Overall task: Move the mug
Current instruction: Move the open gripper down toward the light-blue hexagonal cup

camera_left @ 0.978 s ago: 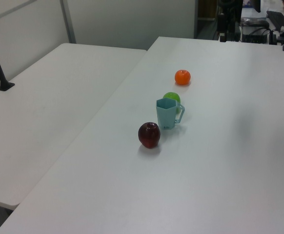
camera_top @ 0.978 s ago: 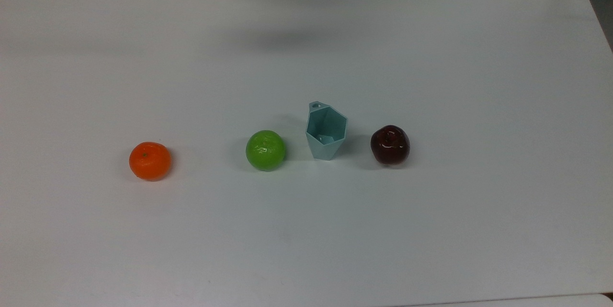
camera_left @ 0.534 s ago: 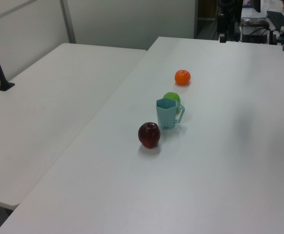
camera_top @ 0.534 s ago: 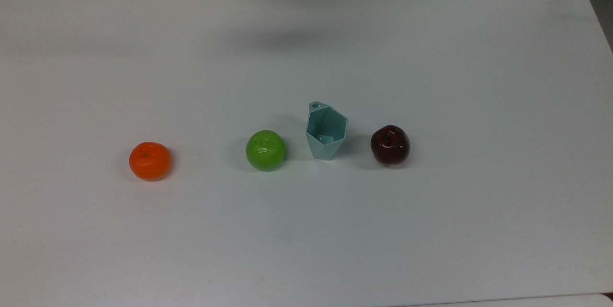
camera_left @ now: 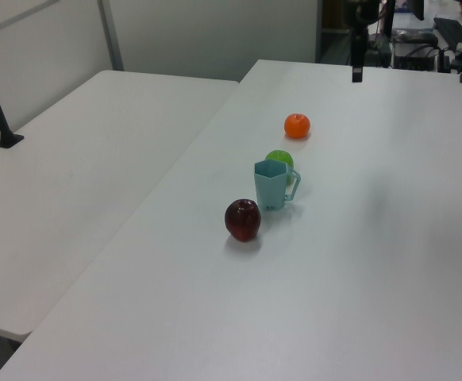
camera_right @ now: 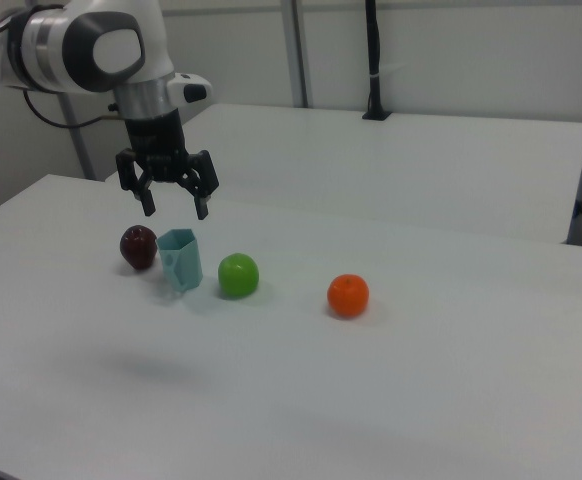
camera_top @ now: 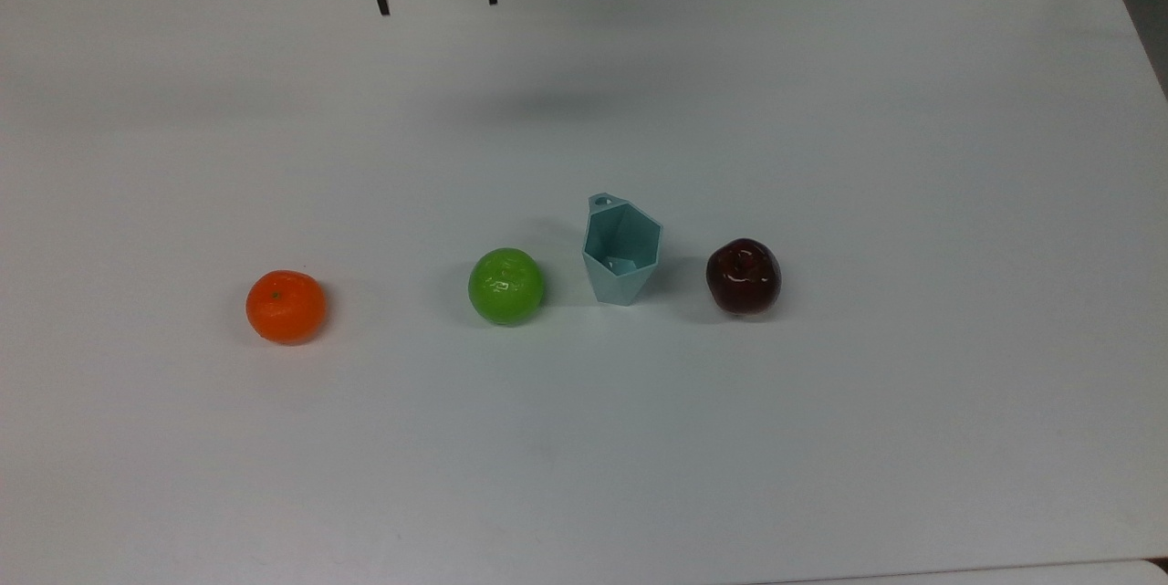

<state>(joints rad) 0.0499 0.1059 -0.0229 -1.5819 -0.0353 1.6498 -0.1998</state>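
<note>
The mug (camera_top: pixel 621 249) stands upright on the white surface (camera_top: pixel 821 439), between a green apple (camera_top: pixel 505 286) and dark red apple (camera_top: pixel 743 276); an orange (camera_top: pixel 286 306) lies farther along the top view's left. The gripper (camera_top: pixel 436 3) hangs open, empty, above the far edge.

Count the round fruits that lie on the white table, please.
3. In the top view, the round orange fruit lies farthest left, the shiny green round fruit just left of the light teal faceted mug, and the dark red apple right of it.
</note>
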